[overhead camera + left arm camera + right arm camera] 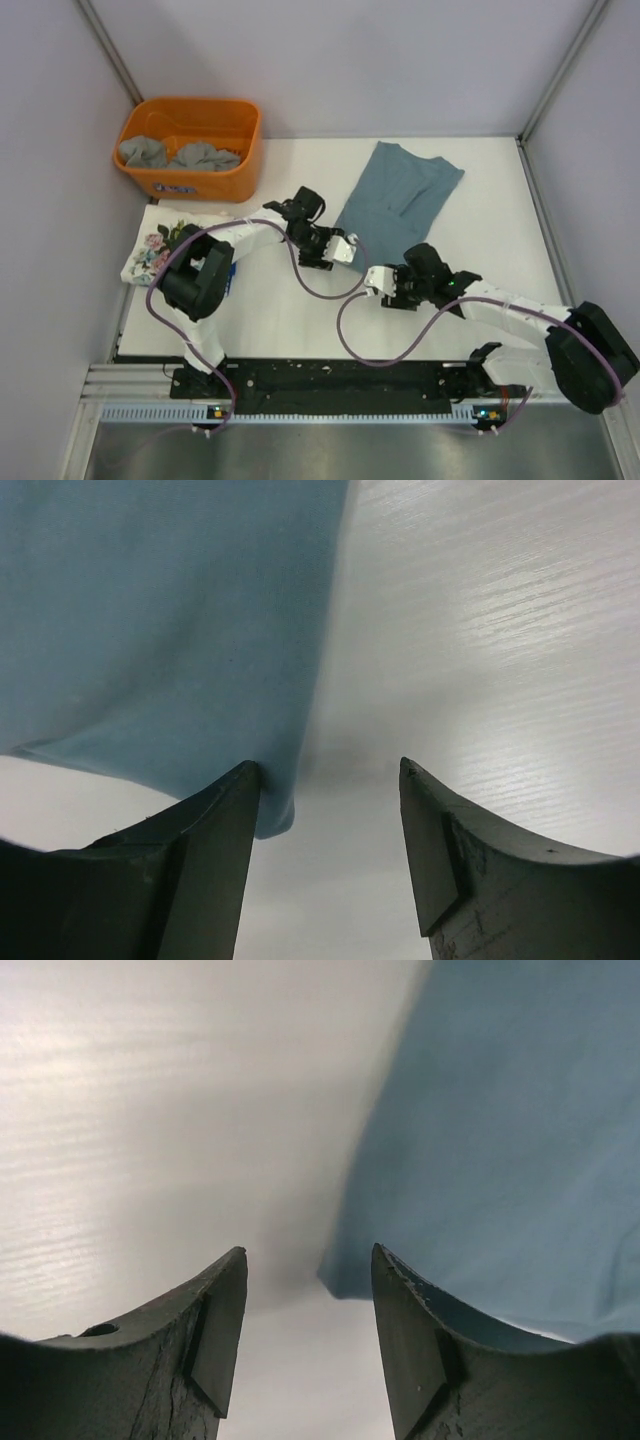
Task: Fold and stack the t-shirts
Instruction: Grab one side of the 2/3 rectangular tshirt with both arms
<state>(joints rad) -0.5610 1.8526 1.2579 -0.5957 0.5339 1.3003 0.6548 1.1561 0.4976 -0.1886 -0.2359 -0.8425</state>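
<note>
A dusty blue-grey t-shirt (398, 197) lies partly folded on the white table, far right of centre. My left gripper (347, 248) is open at its near left corner; in the left wrist view the shirt's corner (160, 630) lies by the left finger (215, 850). My right gripper (378, 282) is open just near of the shirt's near edge; the right wrist view shows the shirt's corner (500, 1130) by the right finger (410, 1350). A folded white floral t-shirt (160, 248) lies at the table's left edge. Grey shirts (178, 154) lie crumpled in the tub.
An orange plastic tub (190, 147) stands at the far left corner. Grey walls close in the table on the left, right and far sides. Purple cables loop from both arms over the near table (300, 320).
</note>
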